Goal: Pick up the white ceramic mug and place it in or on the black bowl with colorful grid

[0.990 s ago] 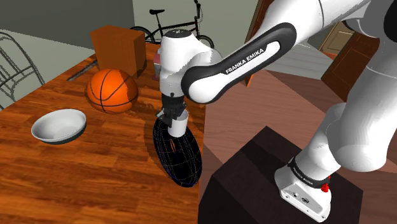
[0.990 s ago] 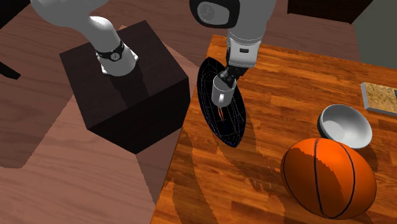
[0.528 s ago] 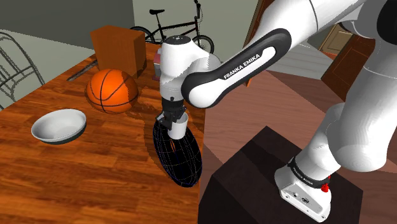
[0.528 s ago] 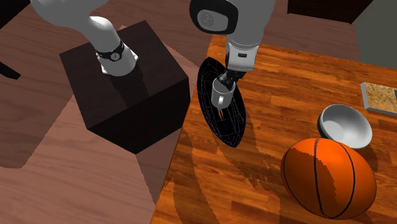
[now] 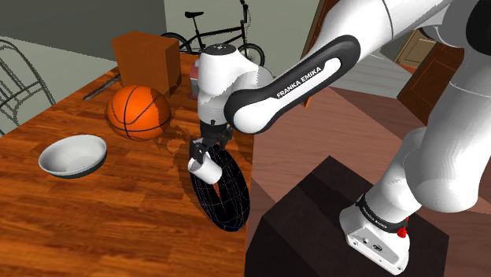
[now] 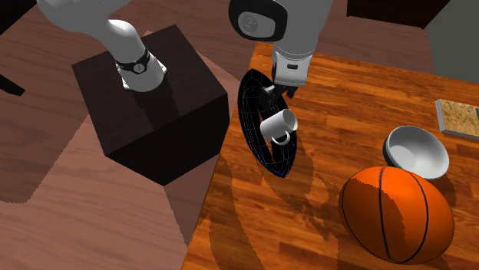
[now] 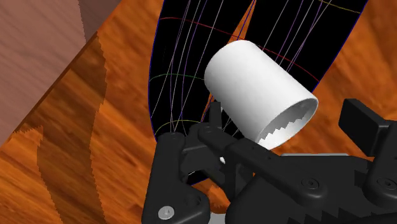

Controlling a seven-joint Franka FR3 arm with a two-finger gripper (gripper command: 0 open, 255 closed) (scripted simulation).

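Observation:
The white mug [image 5: 202, 166] [image 6: 279, 125] [image 7: 257, 92] hangs tipped on its side just below my gripper [image 5: 211, 145] [image 6: 276, 90] [image 7: 286, 124], over the black bowl. In the second exterior view its handle points down. My fingers [image 7: 359, 121] stand apart and open, with the mug loose beyond them and nothing clasped. The black bowl with thin coloured grid lines [image 5: 224, 197] [image 6: 253, 115] [image 7: 184, 51] stands steeply tilted at the wooden table's edge, next to the stand.
An orange basketball [image 5: 138, 112] [image 6: 395, 213] and a grey-white bowl [image 5: 73, 155] [image 6: 416, 151] lie on the table [image 5: 118, 212]. A brown box [image 5: 145, 59] stands at its far end, a flat book [image 6: 459, 117] near one edge. The dark stand [image 5: 330, 228] [image 6: 153, 100] sits close by the black bowl.
The fingers have opened and let go of the mug. It has dropped a little and rolled from upright onto its side above the black bowl. The arm has barely moved.

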